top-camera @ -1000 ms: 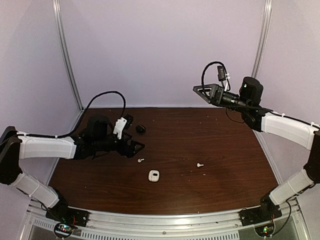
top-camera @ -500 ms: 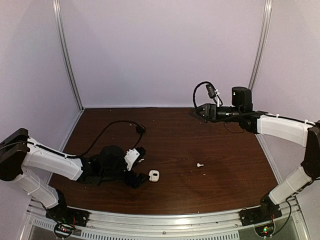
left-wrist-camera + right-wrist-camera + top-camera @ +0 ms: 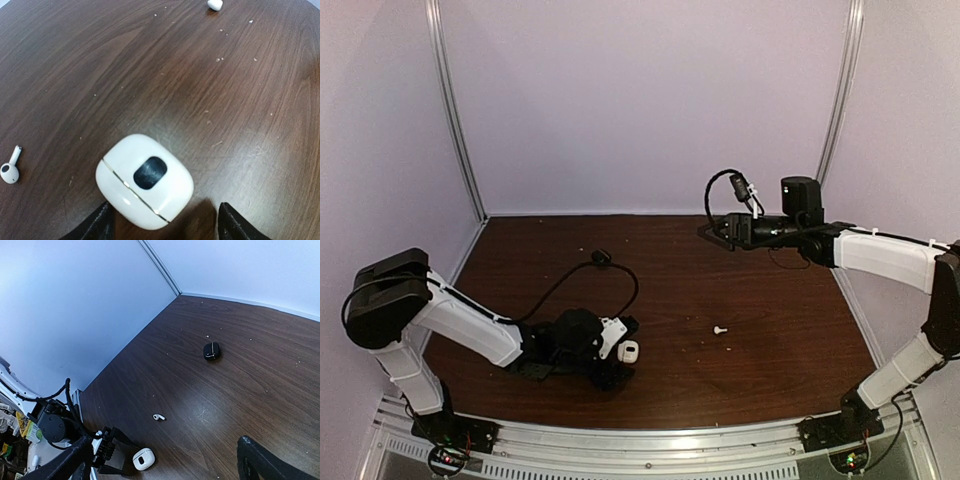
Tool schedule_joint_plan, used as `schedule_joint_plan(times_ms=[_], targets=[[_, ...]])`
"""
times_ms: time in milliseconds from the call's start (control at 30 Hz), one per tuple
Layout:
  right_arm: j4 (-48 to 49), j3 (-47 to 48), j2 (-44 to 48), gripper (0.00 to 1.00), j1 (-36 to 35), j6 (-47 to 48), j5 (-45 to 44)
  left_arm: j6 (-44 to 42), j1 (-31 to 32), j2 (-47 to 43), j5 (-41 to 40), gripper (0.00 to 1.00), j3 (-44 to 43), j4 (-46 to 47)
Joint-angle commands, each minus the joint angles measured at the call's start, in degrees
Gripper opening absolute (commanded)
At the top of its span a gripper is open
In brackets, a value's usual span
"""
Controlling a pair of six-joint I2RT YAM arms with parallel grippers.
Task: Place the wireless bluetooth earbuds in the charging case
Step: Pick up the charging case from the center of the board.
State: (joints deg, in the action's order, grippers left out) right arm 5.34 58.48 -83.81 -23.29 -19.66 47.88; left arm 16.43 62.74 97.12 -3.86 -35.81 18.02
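Note:
The white charging case [image 3: 145, 181] lies shut on the dark wood table, a dark oval on its body. My left gripper [image 3: 162, 226] is low over it and open, one finger at each side of the case's near end. The left finger [image 3: 100, 226] is close against the case and the right finger stands apart from it. One white earbud [image 3: 10, 169] lies left of the case and another [image 3: 215, 4] lies far ahead. From above, the case [image 3: 628, 351] sits at my left gripper [image 3: 622, 364]. My right gripper [image 3: 720, 228] hovers open at the back right, holding nothing.
A shut black case [image 3: 602, 257] sits at the back left, beside the left arm's looping cable [image 3: 630, 285]. The second white earbud [image 3: 720, 329] lies mid-table. White walls with metal rails enclose the table on three sides.
My left arm moved down and a little toward the near edge, onto the white case, and its jaws have narrowed. My right arm dropped lower, then held still.

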Motion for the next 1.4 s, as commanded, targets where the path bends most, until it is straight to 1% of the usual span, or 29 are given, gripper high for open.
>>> schedule_joint_plan(times_ms=[0, 167, 333, 467, 633, 767, 900, 1067, 1167, 1367], targets=[[-0.5, 0.7, -0.9, 1.0, -0.1, 1.0, -0.5, -1.2, 0.1, 2.5, 0.1, 0.72, -2.8, 3.7], [-0.7, 1.0, -1.3, 1.0, 0.0, 0.9, -0.5, -2.5, 0.1, 6.4, 1.4, 0.68, -5.9, 4.4], [-0.9, 0.8, -0.9, 1.0, 0.4, 0.9, -0.7, -3.6, -0.1, 7.8, 2.3, 0.65, -6.6, 5.1], [-1.5, 0.5, -0.8, 1.0, 0.6, 0.9, -0.4, -4.2, -0.7, 7.7, 1.6, 0.56, -6.4, 4.7], [-1.5, -0.4, -0.2, 1.0, 0.6, 1.0, 0.1, -6.2, -1.6, 4.9, 1.1, 0.51, -3.5, 5.8], [1.0, -2.5, -0.7, 1.0, 0.5, -1.5, 1.7, -8.3, -1.7, 3.6, -1.3, 0.43, -2.3, 7.5], [2.6, -5.1, -1.2, 0.94, 0.5, -3.4, 3.6, -10.1, -1.7, 1.1, -2.8, 0.37, -0.7, 11.7], [4.1, -8.2, -0.7, 0.87, -0.5, -5.0, 5.9, -14.1, -1.7, -2.4, -2.7, 0.33, -0.6, 14.2], [4.0, -9.4, -1.0, 0.84, -3.3, -4.9, 7.8, -15.8, -1.7, -5.4, -3.1, 0.32, -1.0, 15.0], [3.5, -9.9, -1.8, 0.76, -8.8, -4.7, 10.2, -22.2, -1.1, -9.8, -3.9, 0.31, -1.8, 16.3]])
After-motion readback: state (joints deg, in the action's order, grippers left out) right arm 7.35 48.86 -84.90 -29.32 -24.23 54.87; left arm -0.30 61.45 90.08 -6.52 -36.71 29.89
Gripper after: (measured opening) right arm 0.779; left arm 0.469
